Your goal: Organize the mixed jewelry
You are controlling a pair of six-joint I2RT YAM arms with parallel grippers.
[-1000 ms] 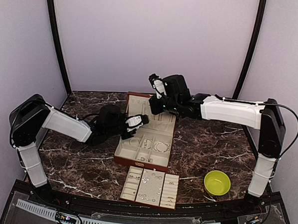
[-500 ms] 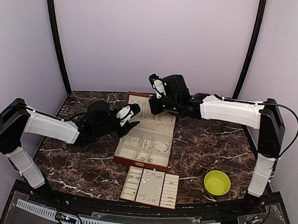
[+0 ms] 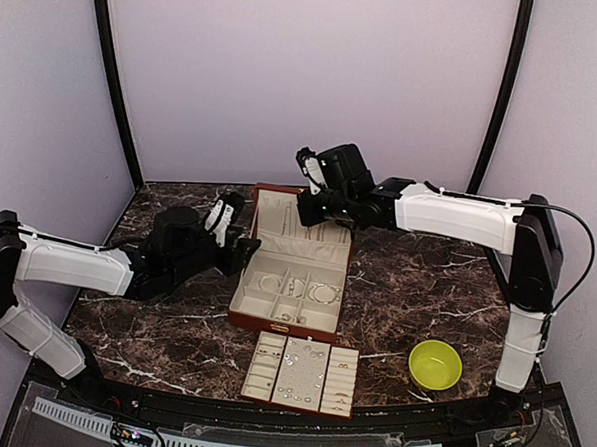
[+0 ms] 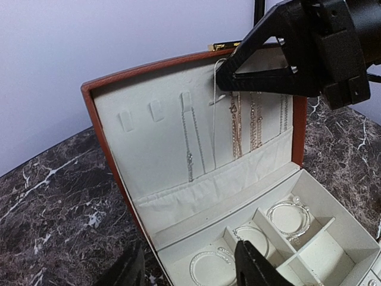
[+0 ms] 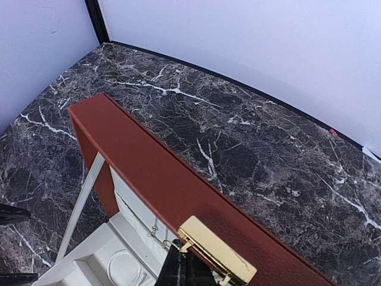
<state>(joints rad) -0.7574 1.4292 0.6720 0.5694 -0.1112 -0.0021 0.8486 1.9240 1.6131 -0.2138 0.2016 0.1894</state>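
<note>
The reddish-brown box (image 3: 281,321) stands open, its cream-lined lid (image 4: 155,149) upright. Thin chains (image 4: 193,137) hang inside the lid, and silvery bracelets (image 4: 289,217) lie in the box compartments. My right gripper (image 3: 306,210) reaches over the lid's top edge beside the gold clasp (image 5: 217,250). It is shut on a thin silver chain (image 4: 214,125) that hangs down the lining. My left gripper (image 3: 238,232) is open and empty, just left of the box. More small silvery pieces (image 3: 293,368) sit in the cream tray (image 3: 342,378) in front.
A yellow-green bowl (image 3: 435,364) sits at the right front of the dark marble table (image 3: 425,290). Purple walls close in the back and both sides. The right arm (image 3: 459,217) spans above the table's back right.
My left gripper has opened and drawn back to the left, away from the box lid. The right gripper has stayed at the lid's top, still shut.
</note>
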